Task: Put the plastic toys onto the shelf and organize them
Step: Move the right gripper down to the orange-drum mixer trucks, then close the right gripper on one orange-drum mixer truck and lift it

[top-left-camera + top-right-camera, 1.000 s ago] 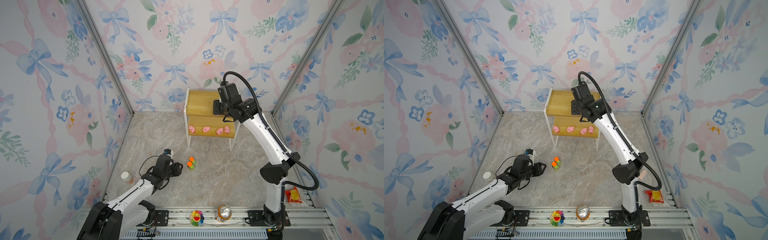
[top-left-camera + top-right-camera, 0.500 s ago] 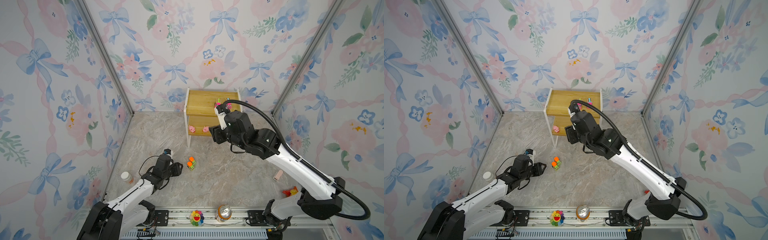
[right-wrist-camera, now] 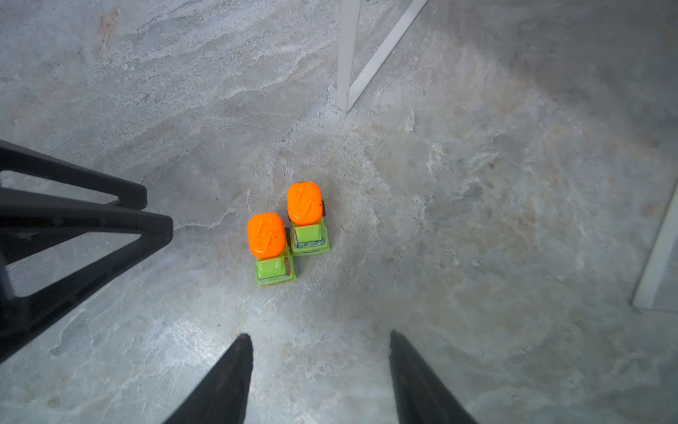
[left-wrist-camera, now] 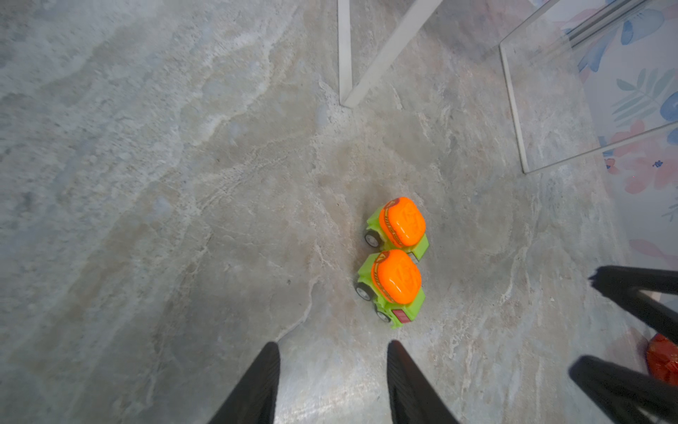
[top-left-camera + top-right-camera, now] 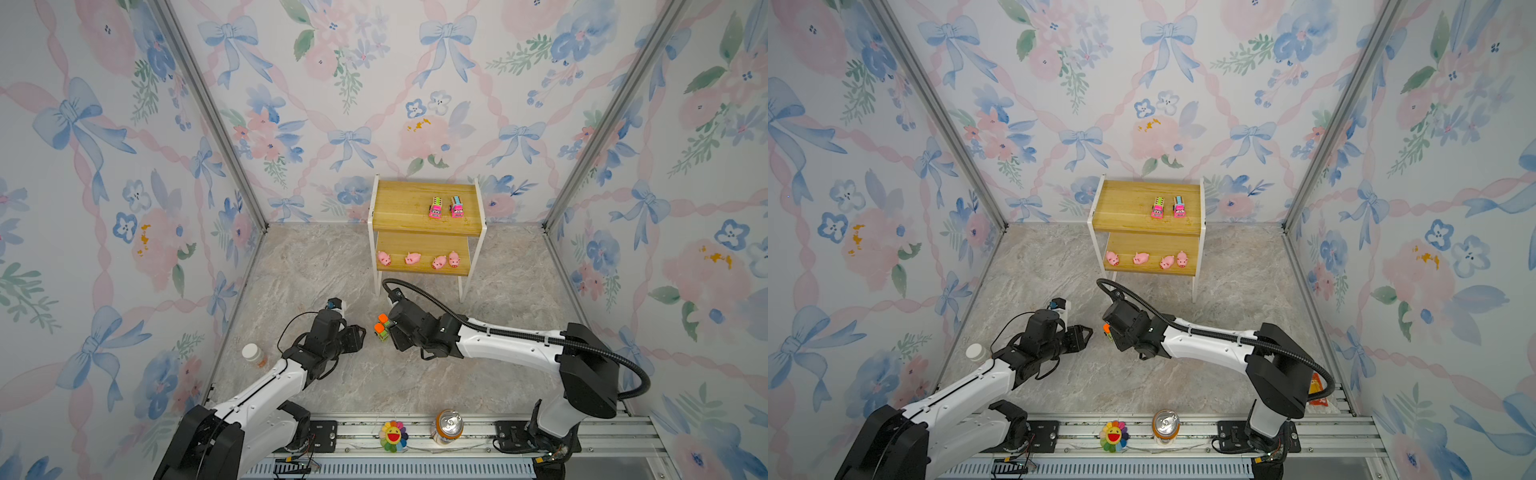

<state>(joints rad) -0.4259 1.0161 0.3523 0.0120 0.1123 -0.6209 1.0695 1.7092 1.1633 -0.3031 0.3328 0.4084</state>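
Change vs a sec ago: right end effector (image 3: 320, 336) is no longer up at the shelf (image 5: 415, 227). It's now low over the middle of the desk (image 5: 316, 270), just short of the 2 green trucks (image 3: 271, 249). Jaws wide, nothing btwn them.

Both pink trucks (image 5: 435, 207) now show side by side on the top board (image 5: 399, 203), toward its right edge, so we judge that drop-off done. The 4 pigs (image 5: 413, 259) sit in a row along the front edge of the lower board (image 5: 415, 243).

Left end effector (image 4: 334, 344) hasn't moved. It hovers at the other side of the green pair, jaws partly apart, empty.

Green trucks stand upright & touching on the desk, in front of the shelf's front-left leg, well off the desk edges.

So 6 of 8 toys are shelved and only these 2 are left. Next is prob a pick of one green truck, w/ care not to knock its neighbour.
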